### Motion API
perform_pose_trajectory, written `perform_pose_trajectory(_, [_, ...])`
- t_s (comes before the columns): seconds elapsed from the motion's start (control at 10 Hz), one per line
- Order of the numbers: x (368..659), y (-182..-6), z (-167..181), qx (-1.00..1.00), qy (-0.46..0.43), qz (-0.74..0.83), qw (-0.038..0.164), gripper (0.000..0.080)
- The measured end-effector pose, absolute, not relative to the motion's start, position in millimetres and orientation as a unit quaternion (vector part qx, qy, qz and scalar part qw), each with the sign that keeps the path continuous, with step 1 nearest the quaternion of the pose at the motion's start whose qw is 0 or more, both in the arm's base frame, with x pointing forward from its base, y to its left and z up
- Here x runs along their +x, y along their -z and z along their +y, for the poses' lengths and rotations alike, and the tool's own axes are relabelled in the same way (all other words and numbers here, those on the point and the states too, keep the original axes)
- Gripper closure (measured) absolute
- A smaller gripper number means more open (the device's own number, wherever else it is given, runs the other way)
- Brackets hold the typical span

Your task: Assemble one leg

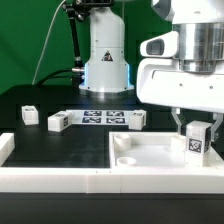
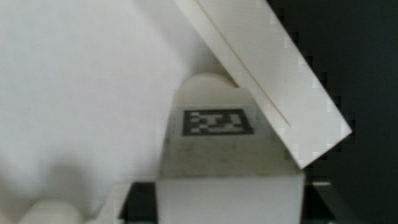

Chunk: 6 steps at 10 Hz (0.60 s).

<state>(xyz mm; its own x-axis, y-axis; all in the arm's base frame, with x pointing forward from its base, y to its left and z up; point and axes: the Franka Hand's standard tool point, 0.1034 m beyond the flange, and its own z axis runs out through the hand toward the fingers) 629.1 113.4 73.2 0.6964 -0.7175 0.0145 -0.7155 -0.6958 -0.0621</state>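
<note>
My gripper is shut on the leg, a small white upright block with a black-and-white tag facing the camera. I hold it upright over the part of the large white tray-like panel at the exterior view's right, just inside the raised rim. I cannot tell whether the leg touches the panel. In the wrist view the leg shows its tag between the dark fingers, with the panel's floor and its rim beyond it.
Three more white leg blocks lie on their sides on the black table behind the panel. The marker board lies between them. The robot base stands at the back. A white rail runs along the front.
</note>
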Motion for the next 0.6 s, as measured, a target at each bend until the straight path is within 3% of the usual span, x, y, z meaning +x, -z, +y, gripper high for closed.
perform_pose_trajectory(0.6, [625.1, -72.9, 112.7, -0.743, 0.008, 0.669, 0.032, 0.0507])
